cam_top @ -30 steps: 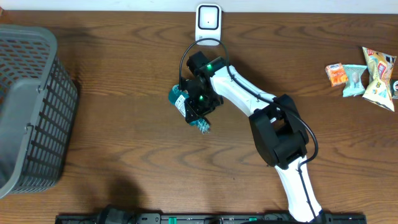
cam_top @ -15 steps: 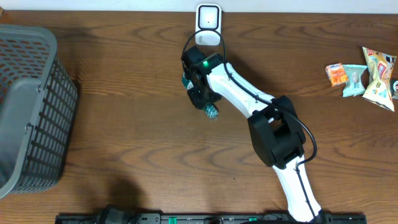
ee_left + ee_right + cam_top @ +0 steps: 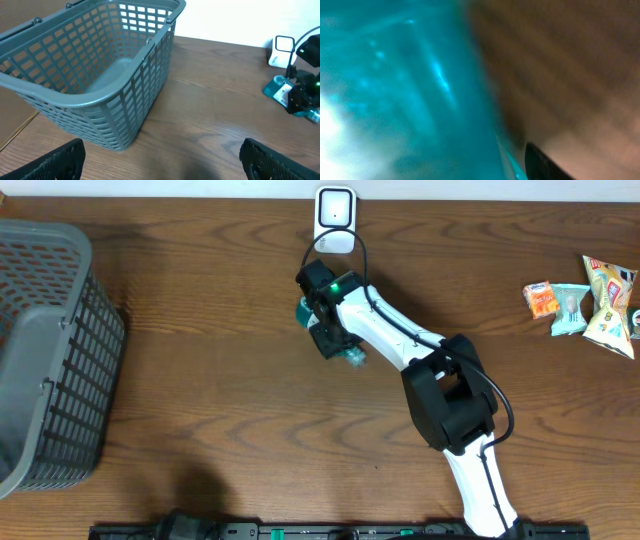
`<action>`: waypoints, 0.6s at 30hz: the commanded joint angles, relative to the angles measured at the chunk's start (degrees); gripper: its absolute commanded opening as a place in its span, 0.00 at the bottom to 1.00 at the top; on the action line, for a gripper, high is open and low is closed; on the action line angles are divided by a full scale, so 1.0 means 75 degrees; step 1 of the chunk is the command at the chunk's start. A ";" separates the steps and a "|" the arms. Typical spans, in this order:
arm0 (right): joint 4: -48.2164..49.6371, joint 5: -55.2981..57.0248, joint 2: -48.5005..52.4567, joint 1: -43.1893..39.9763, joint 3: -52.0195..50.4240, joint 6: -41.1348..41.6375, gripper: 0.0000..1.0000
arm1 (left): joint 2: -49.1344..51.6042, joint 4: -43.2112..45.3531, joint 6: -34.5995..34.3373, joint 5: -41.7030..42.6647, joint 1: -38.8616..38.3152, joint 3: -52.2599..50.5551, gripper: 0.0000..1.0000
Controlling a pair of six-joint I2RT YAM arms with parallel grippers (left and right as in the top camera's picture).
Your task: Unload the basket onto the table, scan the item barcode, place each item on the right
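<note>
Basket far left of scanner, idle. My left gripper also well left of scanner, jaws spread, empty. Teal item near scanner, on robot's side, at my right gripper; clamped or let go, cannot tell. I judge: presenting step. Next needs barcode turned toward scanner.

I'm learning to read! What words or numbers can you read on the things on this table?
The snack packets: there is print, but it is too small to read.
The teal packet: its label is too blurred to read.
The white scanner: no text shows.
So nothing here can be quoted.
</note>
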 commanded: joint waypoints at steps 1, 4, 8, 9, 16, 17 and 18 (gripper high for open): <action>-0.0402 -0.0388 0.0889 0.0020 -0.1139 -0.0799 0.55 | 0.0041 -0.0595 0.0128 -0.0047 0.0003 0.0015 0.98; -0.0370 -0.0452 0.0889 0.0020 -0.1364 -0.0944 0.31 | 0.0041 -0.0595 0.0128 -0.0047 0.0003 0.0015 0.98; -0.0379 -0.0449 0.0889 0.0020 -0.1405 -0.1040 0.01 | 0.0041 -0.0595 0.0128 -0.0047 0.0003 0.0015 0.98; -0.0382 -0.0452 0.0889 0.0020 -0.1405 -0.1035 0.01 | 0.0041 -0.0595 0.0128 -0.0047 0.0003 0.0015 0.98; -0.0857 -0.1539 0.0886 -0.0006 -0.1134 -0.1020 0.01 | 0.0041 -0.0595 0.0128 -0.0047 0.0003 0.0015 0.98; -0.0979 -0.1941 0.0886 -0.0035 -0.1026 -0.1241 0.01 | 0.0041 -0.0595 0.0128 -0.0047 0.0003 0.0015 0.98; -0.1230 -0.2626 0.0886 -0.0108 -0.0772 -0.1647 0.01 | 0.0041 -0.0595 0.0128 -0.0047 0.0003 0.0015 0.98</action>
